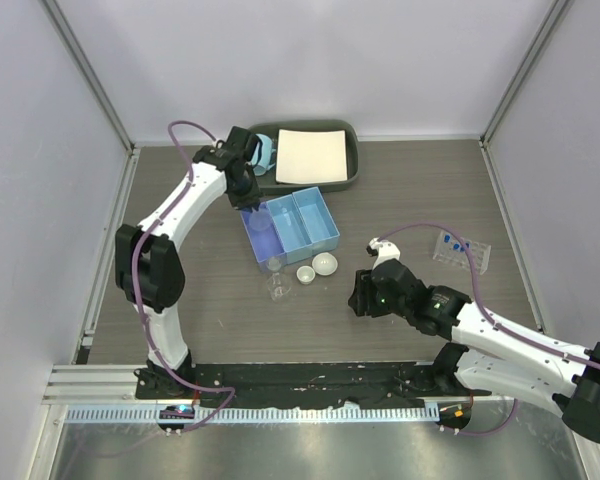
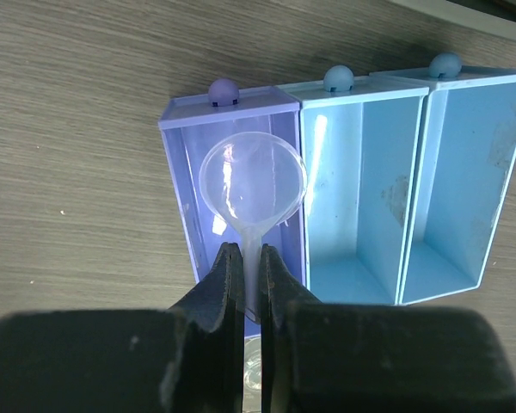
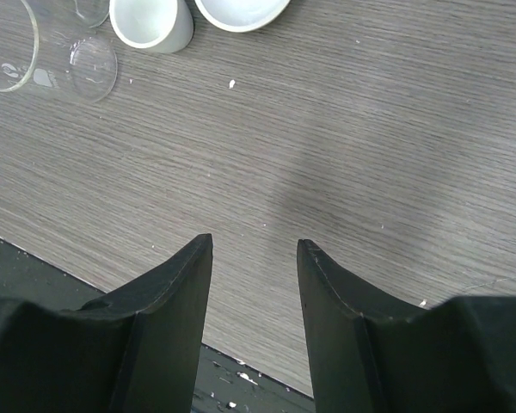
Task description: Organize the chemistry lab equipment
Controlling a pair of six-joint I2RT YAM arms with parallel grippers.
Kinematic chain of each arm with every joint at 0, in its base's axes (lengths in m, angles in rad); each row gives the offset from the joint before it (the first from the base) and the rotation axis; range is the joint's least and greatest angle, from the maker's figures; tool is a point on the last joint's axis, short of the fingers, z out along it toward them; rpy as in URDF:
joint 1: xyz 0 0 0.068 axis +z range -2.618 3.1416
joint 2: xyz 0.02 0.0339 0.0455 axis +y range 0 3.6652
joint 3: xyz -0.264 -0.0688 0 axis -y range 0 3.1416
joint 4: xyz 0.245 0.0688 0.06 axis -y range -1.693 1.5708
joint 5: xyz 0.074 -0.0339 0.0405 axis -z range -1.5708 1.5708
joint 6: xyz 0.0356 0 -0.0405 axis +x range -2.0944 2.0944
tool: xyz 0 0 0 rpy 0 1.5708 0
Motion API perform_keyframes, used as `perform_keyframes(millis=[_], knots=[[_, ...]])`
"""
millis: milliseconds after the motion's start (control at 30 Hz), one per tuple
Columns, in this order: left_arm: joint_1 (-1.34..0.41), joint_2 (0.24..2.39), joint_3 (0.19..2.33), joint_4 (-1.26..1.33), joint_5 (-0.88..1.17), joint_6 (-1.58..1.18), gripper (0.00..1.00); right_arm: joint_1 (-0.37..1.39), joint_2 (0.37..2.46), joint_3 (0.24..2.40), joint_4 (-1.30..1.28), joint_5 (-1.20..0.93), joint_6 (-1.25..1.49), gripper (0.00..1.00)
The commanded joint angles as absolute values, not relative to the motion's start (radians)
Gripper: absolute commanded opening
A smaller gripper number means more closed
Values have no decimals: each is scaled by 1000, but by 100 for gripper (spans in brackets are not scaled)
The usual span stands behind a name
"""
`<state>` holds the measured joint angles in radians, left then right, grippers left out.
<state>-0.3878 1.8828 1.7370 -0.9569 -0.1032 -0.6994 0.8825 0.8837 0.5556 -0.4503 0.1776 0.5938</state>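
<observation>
Dark grey tray [image 1: 353, 160] holds a white sheet [image 1: 311, 156], with a light-blue mug [image 1: 267, 153] beside it

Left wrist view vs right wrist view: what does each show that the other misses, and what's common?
Only left wrist: the blue three-compartment plastic box, and the shut left gripper pinching the stem of a small clear funnel over the end compartment at the left of that view. Only right wrist: two small white round dishes and clear glassware at the top edge, plus the open right gripper, holding nothing. Both: the grey wood-grain table.
</observation>
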Motion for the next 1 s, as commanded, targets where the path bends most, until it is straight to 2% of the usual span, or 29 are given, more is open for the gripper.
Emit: perform_keyframes(millis=[0, 467, 967], knots=[[-382, 1919, 1773, -943, -117, -698, 0, 888, 876, 551, -434, 195, 598, 50], [-371, 1894, 1743, -942, -184, -677, 0, 888, 897, 540, -407, 186, 598, 50], [-371, 2052, 1776, -933, -195, -673, 0, 888, 914, 525, -385, 184, 598, 50]])
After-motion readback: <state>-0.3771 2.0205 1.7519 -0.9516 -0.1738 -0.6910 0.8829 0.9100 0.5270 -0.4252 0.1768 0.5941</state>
